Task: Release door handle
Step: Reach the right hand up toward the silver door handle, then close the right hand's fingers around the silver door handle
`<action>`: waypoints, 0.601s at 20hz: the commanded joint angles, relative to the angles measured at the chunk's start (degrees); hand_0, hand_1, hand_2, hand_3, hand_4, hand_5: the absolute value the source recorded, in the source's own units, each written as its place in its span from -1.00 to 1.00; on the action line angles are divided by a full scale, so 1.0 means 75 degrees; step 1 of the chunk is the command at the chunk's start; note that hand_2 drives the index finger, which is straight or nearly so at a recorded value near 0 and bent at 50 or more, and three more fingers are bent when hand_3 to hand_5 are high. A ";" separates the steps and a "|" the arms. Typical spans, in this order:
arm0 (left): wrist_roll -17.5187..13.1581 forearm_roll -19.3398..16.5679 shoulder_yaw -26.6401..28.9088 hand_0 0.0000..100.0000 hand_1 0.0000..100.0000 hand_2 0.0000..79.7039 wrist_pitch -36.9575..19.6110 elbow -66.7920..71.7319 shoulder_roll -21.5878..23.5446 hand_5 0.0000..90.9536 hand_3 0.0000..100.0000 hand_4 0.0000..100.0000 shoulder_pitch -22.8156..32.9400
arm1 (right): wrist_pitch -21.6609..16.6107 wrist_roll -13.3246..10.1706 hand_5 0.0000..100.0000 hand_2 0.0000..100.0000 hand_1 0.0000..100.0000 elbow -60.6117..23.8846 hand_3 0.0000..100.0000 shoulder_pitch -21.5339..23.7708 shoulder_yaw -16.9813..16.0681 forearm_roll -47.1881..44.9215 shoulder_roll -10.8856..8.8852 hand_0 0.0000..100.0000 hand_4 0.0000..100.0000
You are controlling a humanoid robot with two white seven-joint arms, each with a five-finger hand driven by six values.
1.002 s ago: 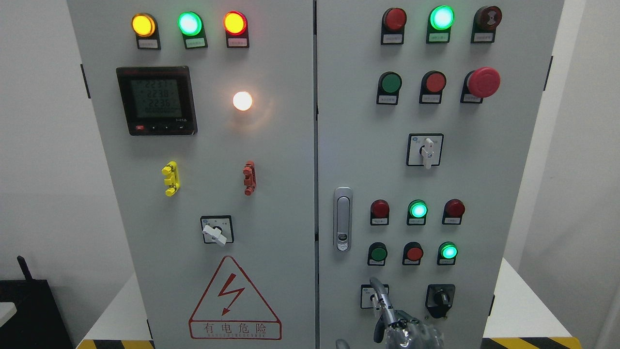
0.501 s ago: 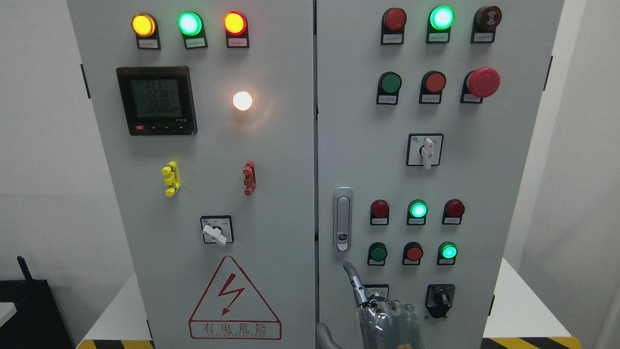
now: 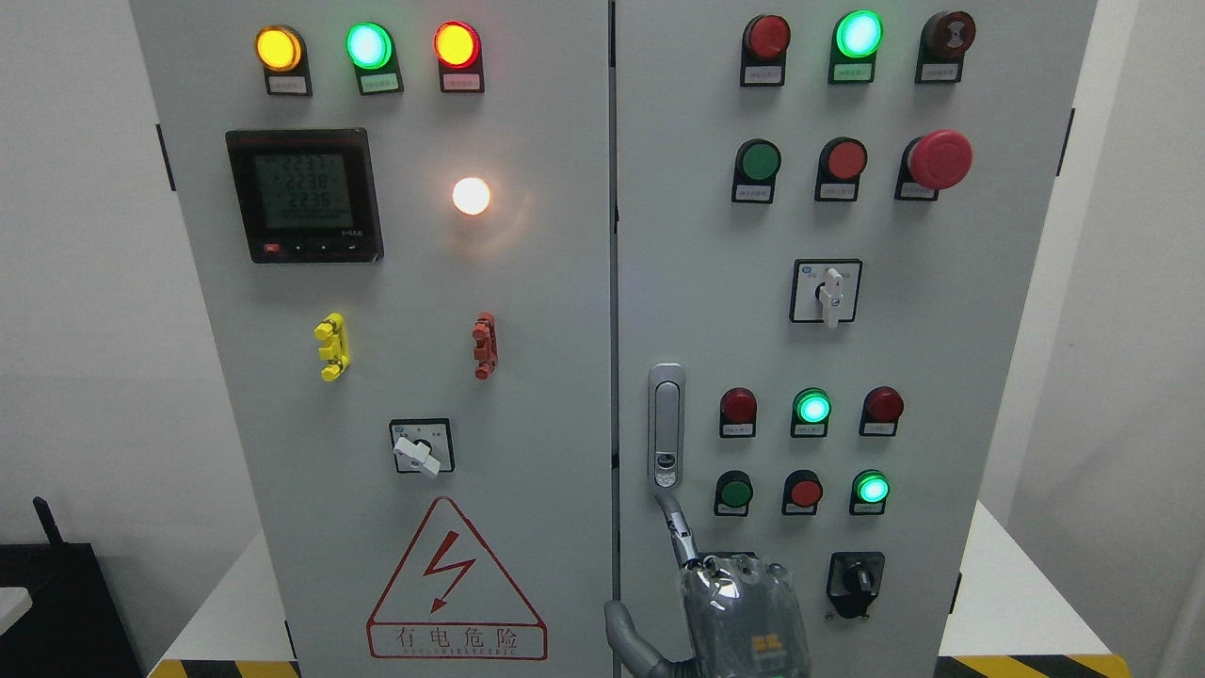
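Rising over the last second, the right hand now has its extended index finger just under the lower end of the silver door handle, near the right door's left edge; contact cannot be confirmed. Other fingers look curled, thumb out, gripping nothing. Judging by this, the hand is approaching the handle's latch, not letting go. Left hand out of view.
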 commanded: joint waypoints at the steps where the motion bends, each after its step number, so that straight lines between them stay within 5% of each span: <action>1: 0.0002 0.0000 0.0129 -0.76 -0.22 -1.00 0.0006 0.0000 -0.0003 -1.00 -1.00 -1.00 -0.0199 | 0.0038 0.0006 1.00 -1.00 -0.42 0.0533 1.00 -0.0218 0.0017 -0.0012 0.0027 -0.41 1.00; 12: 0.0002 0.0000 0.0129 -0.76 -0.22 -1.00 0.0006 0.0000 0.0009 -1.00 -1.00 -1.00 -0.0188 | 0.0249 0.0229 1.00 -1.00 -0.43 0.0545 1.00 -0.0253 -0.0065 -0.0036 0.0027 -0.39 1.00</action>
